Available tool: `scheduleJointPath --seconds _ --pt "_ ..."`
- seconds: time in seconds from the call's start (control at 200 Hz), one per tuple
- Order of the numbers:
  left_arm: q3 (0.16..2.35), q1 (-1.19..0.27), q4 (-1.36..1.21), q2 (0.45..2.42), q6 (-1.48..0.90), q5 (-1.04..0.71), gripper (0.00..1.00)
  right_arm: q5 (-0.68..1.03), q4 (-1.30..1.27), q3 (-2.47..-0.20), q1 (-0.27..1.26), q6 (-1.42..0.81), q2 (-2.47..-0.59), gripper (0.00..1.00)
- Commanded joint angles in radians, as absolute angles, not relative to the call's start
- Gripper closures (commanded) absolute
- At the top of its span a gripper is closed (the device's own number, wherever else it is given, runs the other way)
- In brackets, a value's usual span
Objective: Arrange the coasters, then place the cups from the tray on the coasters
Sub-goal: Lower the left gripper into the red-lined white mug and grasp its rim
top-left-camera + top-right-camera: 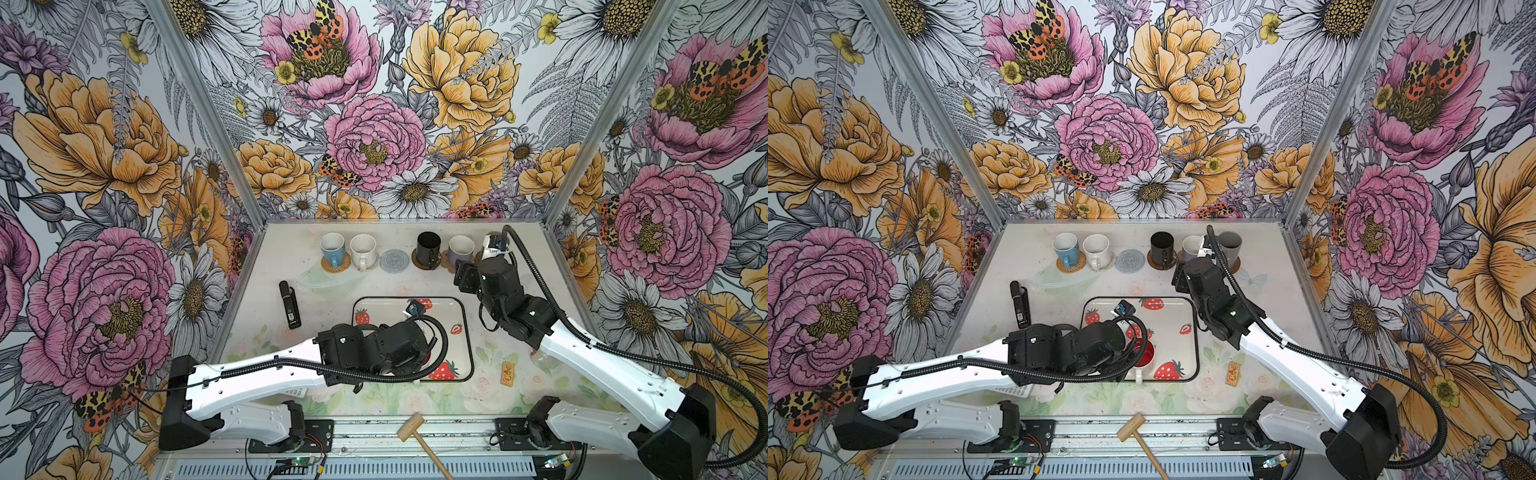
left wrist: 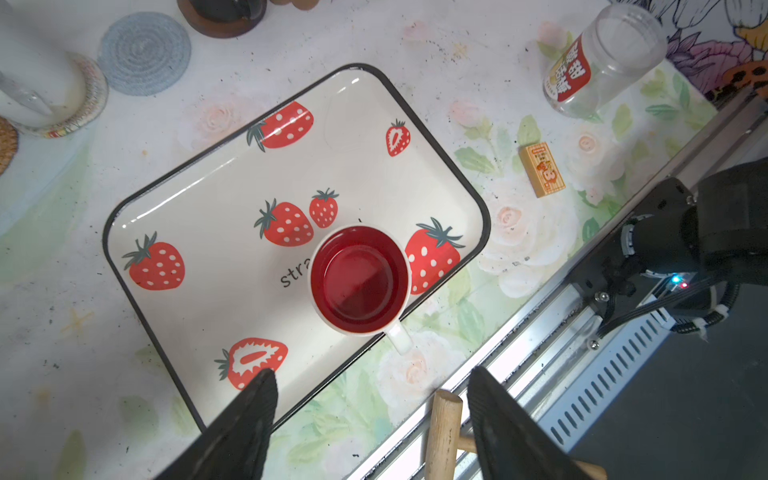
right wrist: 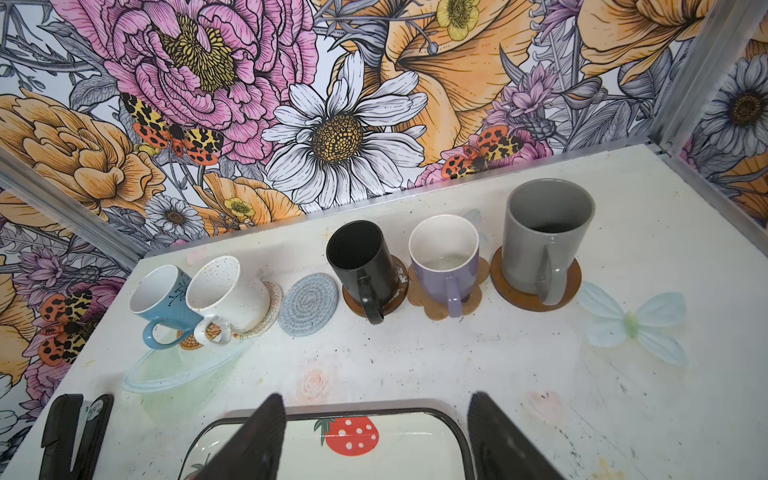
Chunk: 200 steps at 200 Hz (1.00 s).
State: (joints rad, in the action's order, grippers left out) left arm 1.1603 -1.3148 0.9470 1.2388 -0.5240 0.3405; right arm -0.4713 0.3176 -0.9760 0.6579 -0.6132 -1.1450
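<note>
Your left tool [image 2: 372, 374] hangs open near the white red-lined mug [image 2: 359, 279], alone on the cream strawberry tray [image 2: 199, 232]; right tool [image 3: 376, 397] open too. Only the grey-blue woven coaster [image 2: 144, 53] is bare.

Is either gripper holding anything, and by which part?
Nothing is held. The left gripper is open near the red-lined cup on the tray; the right gripper is open and empty.

Upright red-inside cup [image 2: 360, 279] on strawberry tray [image 2: 216, 216], nr edge — left hand [image 2: 372, 372] spread, not touching
</note>
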Motion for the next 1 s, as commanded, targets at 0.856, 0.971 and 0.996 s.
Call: scheduleJointPath --seconds 0.856,0.971,0.996 --pt "1.062 -1.413 0.858 1.492 -0.717 0.251 0.23 -0.465 0.286 -0.994 0.660 -0.619 -1.216 0.28" --pt "1.049 -1.389 0.833 1.515 -0.738 0.233 0.23 -0.465 0.285 -0.997 0.660 -0.620 -1.226 0.28" --pt "1.043 -1.383 0.822 1.518 -0.744 0.225 0.24 -0.464 0.286 -0.997 0.660 -0.619 -1.229 0.28"
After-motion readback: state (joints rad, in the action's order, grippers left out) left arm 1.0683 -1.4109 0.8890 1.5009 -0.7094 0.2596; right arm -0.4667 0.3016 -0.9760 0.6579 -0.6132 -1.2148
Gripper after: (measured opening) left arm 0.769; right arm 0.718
